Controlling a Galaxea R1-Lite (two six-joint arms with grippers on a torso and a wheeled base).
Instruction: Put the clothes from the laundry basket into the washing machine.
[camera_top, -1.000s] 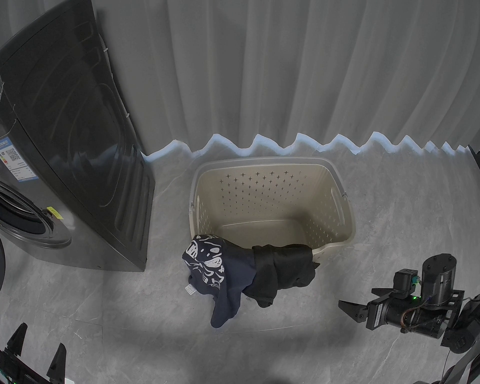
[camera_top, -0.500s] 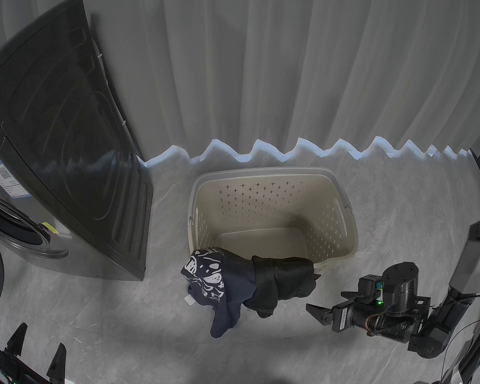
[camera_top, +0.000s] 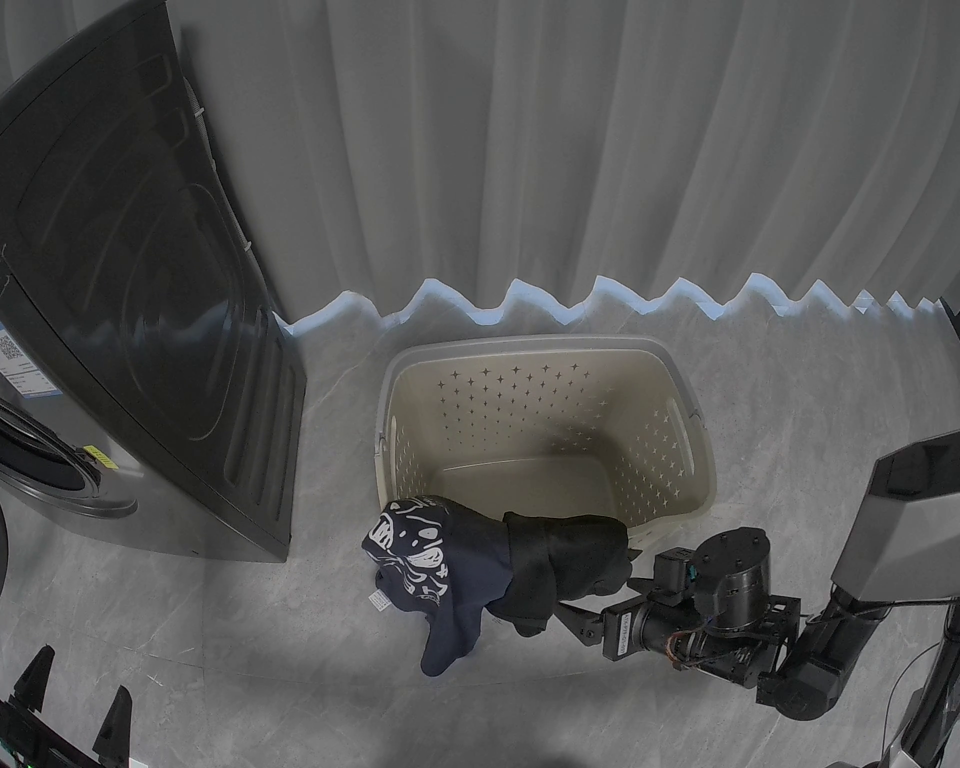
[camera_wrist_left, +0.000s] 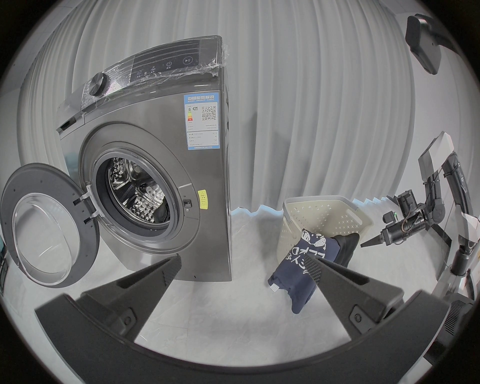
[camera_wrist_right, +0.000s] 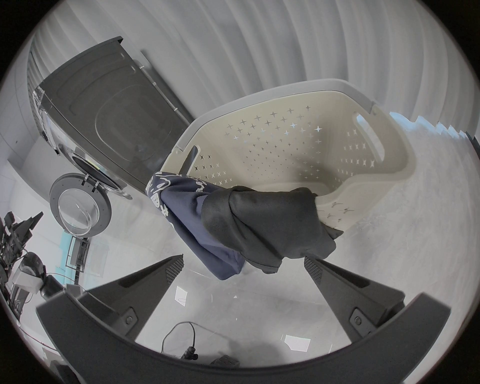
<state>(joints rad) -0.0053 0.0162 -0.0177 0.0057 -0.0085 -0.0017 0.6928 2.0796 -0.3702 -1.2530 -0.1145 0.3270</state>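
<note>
The clothes are 2 pieces draped over the near rim of the laundry basket (camera_top: 530, 343), half in and half out. A navy shirt (camera_top: 430, 560) with a white print hangs down the outside toward the floor (camera_top: 300, 620). A black garment (camera_top: 565, 560) is bunched just beside it, overlapping its edge. Past the draped clothes, the bottom of the beige basket is bare.

Here's the right end effector (camera_top: 580, 618), low and tilted steeply down, pointing straight at the black garment's hanging edge. Its 2 fingers are spread wide with nothing between them. From the right wrist view the black garment (camera_wrist_right: 265, 225) sits just ahead of the gap, but I cannot tell whether a fingertip touches the cloth.

Over to the left, the washing machine (camera_top: 130, 300) stands on the floor just beside the basket. The left wrist view shows its round door (camera_wrist_left: 47, 225) swung fully open and the steel drum (camera_wrist_left: 135, 192) exposed.

The left end effector (camera_top: 80, 680) sits low at the near left, well apart from the basket, fingers apart and holding nothing. A grey curtain (camera_top: 600, 150) hangs behind it all.
</note>
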